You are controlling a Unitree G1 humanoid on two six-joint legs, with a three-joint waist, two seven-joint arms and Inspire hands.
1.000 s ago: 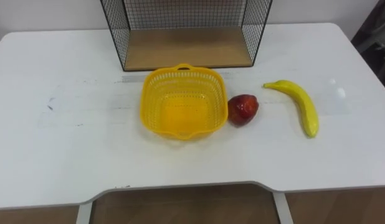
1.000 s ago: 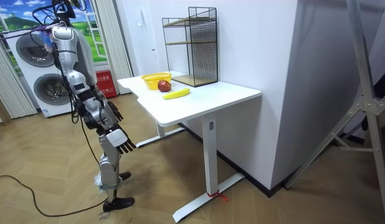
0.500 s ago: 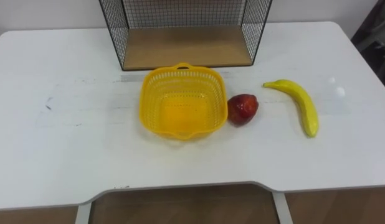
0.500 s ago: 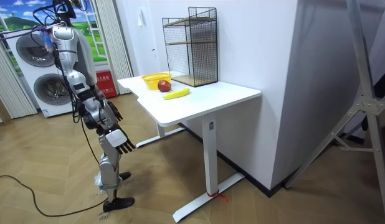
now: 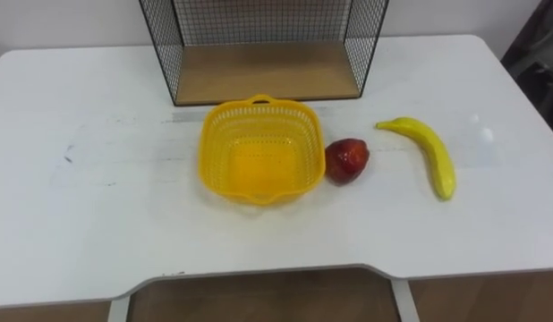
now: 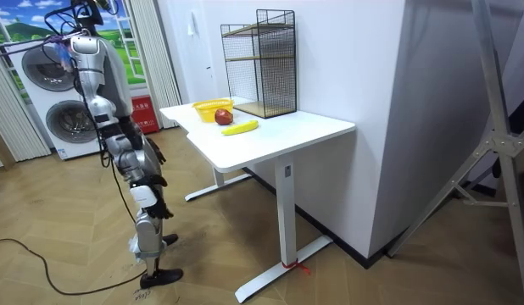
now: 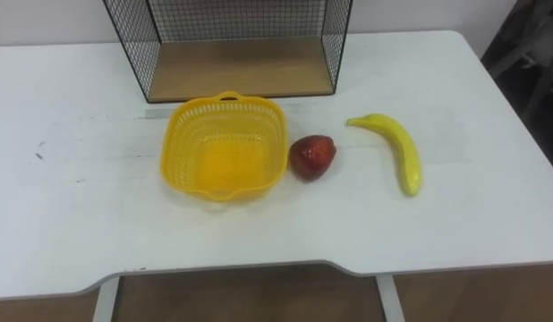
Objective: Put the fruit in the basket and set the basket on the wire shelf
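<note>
An empty yellow basket point(image 5: 210, 154) sits on the white table point(image 5: 97, 219) just in front of the wire shelf point(image 5: 267, 70). A red apple point(image 5: 346, 161) touches the basket's right side. Further right lies a yellow banana point(image 5: 430, 154). In the room view I stand upright at the table's long front side, a step back from it. My left hand point(image 6: 153, 156) hangs at hip height with relaxed fingers. My right hand point(image 6: 157, 207) hangs lower, beside my thigh. Both hands hold nothing and are well short of the table.
The wire shelf point(image 6: 262, 63) is a tall black cage with wooden boards, standing at the table's far edge. Washing machines point(image 6: 50, 72) stand behind me by the window. A white wall panel rises at the room view's right.
My right hand has turned and moved a little beside my thigh. The eye view has shifted slightly; the fruit and basket stay put.
</note>
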